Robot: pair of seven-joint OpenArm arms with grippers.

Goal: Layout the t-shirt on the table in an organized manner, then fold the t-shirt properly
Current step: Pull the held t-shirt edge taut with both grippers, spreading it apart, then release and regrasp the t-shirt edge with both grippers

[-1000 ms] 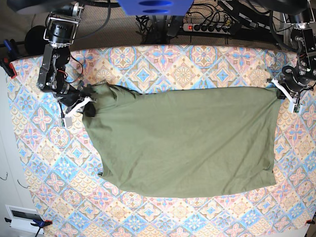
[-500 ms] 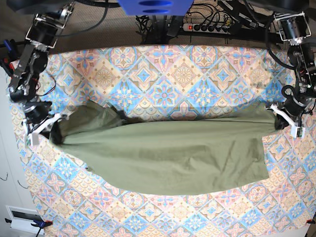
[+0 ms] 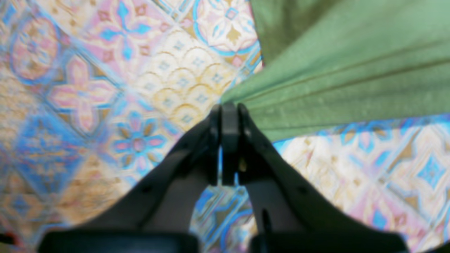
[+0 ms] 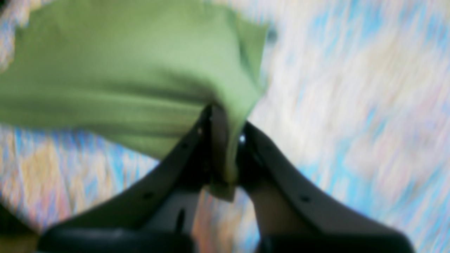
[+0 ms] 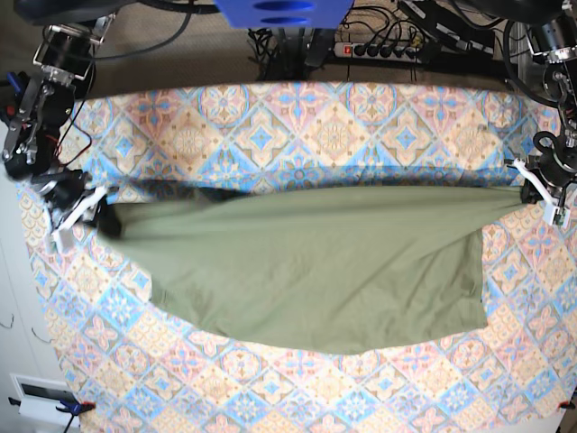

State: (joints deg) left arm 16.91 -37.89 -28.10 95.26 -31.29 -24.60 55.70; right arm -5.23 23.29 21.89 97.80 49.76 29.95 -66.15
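Observation:
The olive-green t-shirt (image 5: 306,262) is stretched wide across the table (image 5: 270,126), its upper edge pulled into a straight line between both grippers. In the base view my left gripper (image 5: 538,192) sits at the right edge, shut on one corner of the cloth. The left wrist view shows its jaws (image 3: 228,107) pressed together on a taut point of the t-shirt (image 3: 351,70). My right gripper (image 5: 86,206) holds the opposite end at the left. The blurred right wrist view shows that gripper (image 4: 225,119) shut on bunched t-shirt fabric (image 4: 123,80).
A power strip (image 5: 383,50) and cables lie behind the table's far edge. My right gripper grips the cloth at the left edge. A white box (image 5: 41,401) sits off the lower left corner. A blue mount (image 5: 284,11) hangs at top centre.
Both arms have moved outward toward the table's sides, pulling the shirt's upper edge tight and straight. The shirt is now held higher than a second ago.

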